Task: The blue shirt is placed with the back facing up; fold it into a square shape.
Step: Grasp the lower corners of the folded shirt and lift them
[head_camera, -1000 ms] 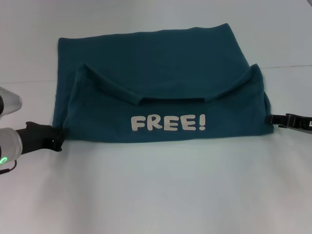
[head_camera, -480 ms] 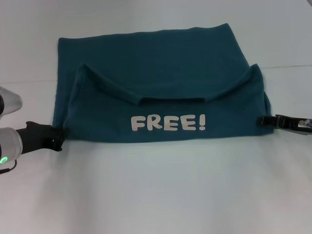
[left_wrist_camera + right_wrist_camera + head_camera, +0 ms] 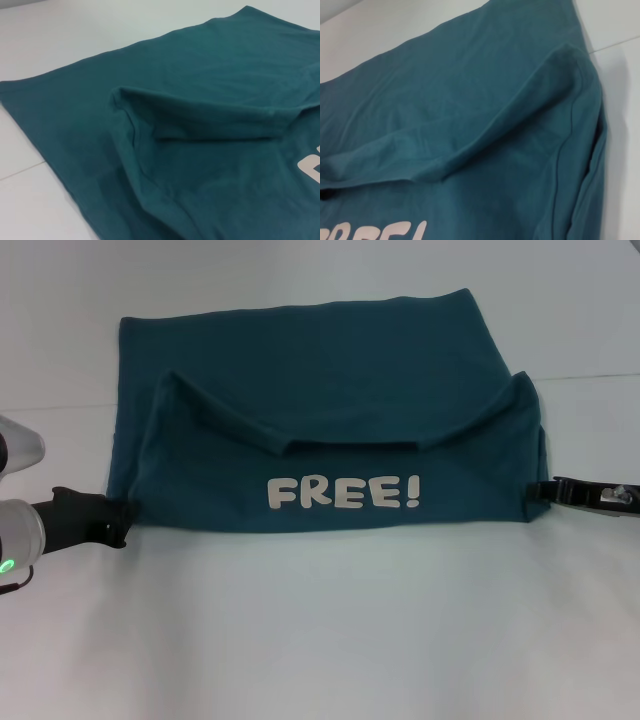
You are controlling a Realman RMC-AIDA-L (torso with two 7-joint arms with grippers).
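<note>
**Inspector:** Start at the near edge. What lies closest to the robot?

**Assistant:** Bare white table (image 3: 330, 640). Beyond it runs the near folded edge of the blue shirt (image 3: 320, 370), straight across the head view. Just above that edge, the white "FREE!" lettering (image 3: 343, 493) faces up and reads upright from the robot's side.

**Inspector:** The grippers?

**Assistant:** The left gripper (image 3: 122, 518) sits low at the shirt's near left corner, its black tip touching the fabric. The right gripper (image 3: 533, 490) sits at the near right edge, its tip against the cloth. Whether either set of fingers is closed on the fabric, I cannot tell; neither wrist view shows its own fingers.

**Inspector:** Condition of the garment further back?

**Assistant:** The lettered panel is folded up over the layer beneath. Its upper border (image 3: 345, 443) dips in the middle, flat across the centre, and rises to a peak at each side. The left wrist view shows that left peak as a doubled fold (image 3: 165, 117) lying on the lower layer; the right wrist view shows the right peak (image 3: 565, 60) likewise, with a seam running down beside it.

**Inspector:** And farthest?

**Assistant:** The plain lower layer extends beyond the folded panel to the shirt's far edge (image 3: 300, 308), lying flat on the table.
</note>
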